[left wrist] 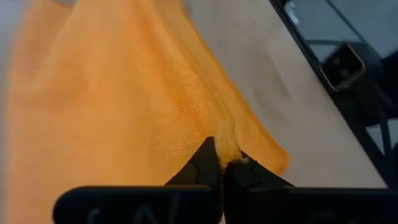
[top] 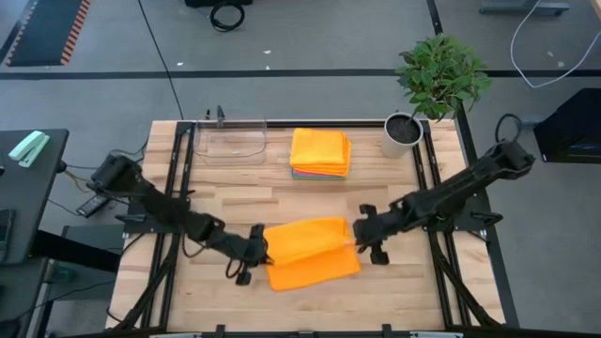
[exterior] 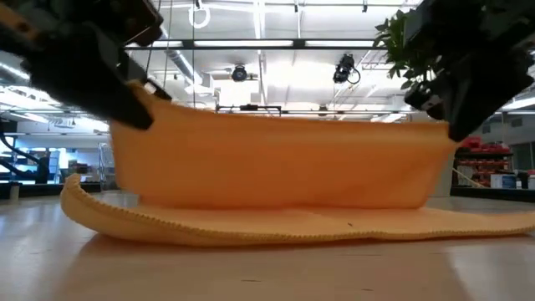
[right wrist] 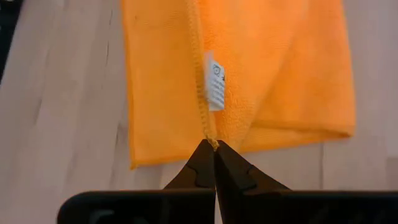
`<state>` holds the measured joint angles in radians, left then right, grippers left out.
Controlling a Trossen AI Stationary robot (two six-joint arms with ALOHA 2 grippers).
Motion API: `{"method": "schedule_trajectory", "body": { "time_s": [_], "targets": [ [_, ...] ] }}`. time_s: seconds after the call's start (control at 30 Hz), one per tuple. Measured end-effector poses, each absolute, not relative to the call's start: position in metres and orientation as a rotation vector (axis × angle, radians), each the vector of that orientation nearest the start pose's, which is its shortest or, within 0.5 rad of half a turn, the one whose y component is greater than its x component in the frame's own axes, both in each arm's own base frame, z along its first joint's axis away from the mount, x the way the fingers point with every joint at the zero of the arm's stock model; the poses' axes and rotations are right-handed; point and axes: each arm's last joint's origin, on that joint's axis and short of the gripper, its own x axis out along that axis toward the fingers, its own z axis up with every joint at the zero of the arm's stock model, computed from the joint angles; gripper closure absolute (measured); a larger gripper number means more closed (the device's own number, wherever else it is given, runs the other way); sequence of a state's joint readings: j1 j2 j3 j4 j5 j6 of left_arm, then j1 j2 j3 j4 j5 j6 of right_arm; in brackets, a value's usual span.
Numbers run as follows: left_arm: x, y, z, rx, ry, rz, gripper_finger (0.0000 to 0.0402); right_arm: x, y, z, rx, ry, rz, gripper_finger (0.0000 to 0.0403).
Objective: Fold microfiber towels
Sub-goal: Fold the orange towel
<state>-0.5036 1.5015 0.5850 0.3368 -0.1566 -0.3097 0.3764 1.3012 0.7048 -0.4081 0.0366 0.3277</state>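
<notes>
An orange microfiber towel lies at the middle of the table toward the near edge. One edge of it is raised between my two grippers, while its near part rests flat on the wood. My left gripper is shut on the towel's left end and my right gripper is shut on its right end. A stack of folded towels, orange on top, sits on the table farther back. My left gripper pinches the towel's stitched hem at the left end of the raised edge between its two fingertips, slanting down from the table's left. The cloth hangs below the hold. My right gripper pinches the stitched hem at the right end of the raised edge, just below a white label, slanting down from the table's right. The edge between the two holds runs nearly straight, and the cloth below it hangs down onto the table.
A clear plastic tray stands at the back left. A potted plant stands at the back right. Bare wood lies between the stack and the held towel.
</notes>
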Motion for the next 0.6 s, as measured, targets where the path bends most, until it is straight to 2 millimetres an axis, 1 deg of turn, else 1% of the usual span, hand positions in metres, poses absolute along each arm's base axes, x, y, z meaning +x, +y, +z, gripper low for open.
{"method": "schedule_trajectory", "body": {
  "time_s": [0.07, 0.1, 0.17, 0.27, 0.4, 0.47, 0.53, 0.6],
  "targets": [
    [0.249, -0.138, 0.148, -0.126, 0.590, -0.259, 0.0397, 0.226, 0.088, 0.184, 0.085, 1.021, 0.132, 0.0402],
    [0.251, -0.138, 0.146, -0.131, 0.577, -0.257, 0.0397, 0.229, 0.084, 0.184, 0.080, 1.016, 0.112, 0.0402],
    [0.256, -0.134, 0.146, -0.128, 0.559, -0.203, 0.0394, 0.237, 0.071, 0.189, 0.061, 0.991, 0.062, 0.0402],
    [0.264, -0.114, 0.151, -0.081, 0.519, -0.079, 0.0391, 0.248, 0.041, 0.205, -0.014, 0.938, -0.008, 0.0402],
    [0.272, -0.081, 0.167, -0.044, 0.459, 0.018, 0.0396, 0.259, -0.007, 0.235, -0.190, 0.925, -0.098, 0.0402],
    [0.272, -0.067, 0.174, -0.054, 0.448, 0.049, 0.0396, 0.261, -0.024, 0.250, -0.205, 0.930, -0.129, 0.0403],
    [0.271, -0.061, 0.181, -0.081, 0.446, 0.015, 0.0392, 0.260, -0.027, 0.260, -0.186, 0.950, -0.108, 0.0403],
    [0.269, -0.064, 0.180, -0.104, 0.478, -0.060, 0.0391, 0.258, -0.018, 0.262, -0.191, 0.987, -0.045, 0.0403]
  ]
}}
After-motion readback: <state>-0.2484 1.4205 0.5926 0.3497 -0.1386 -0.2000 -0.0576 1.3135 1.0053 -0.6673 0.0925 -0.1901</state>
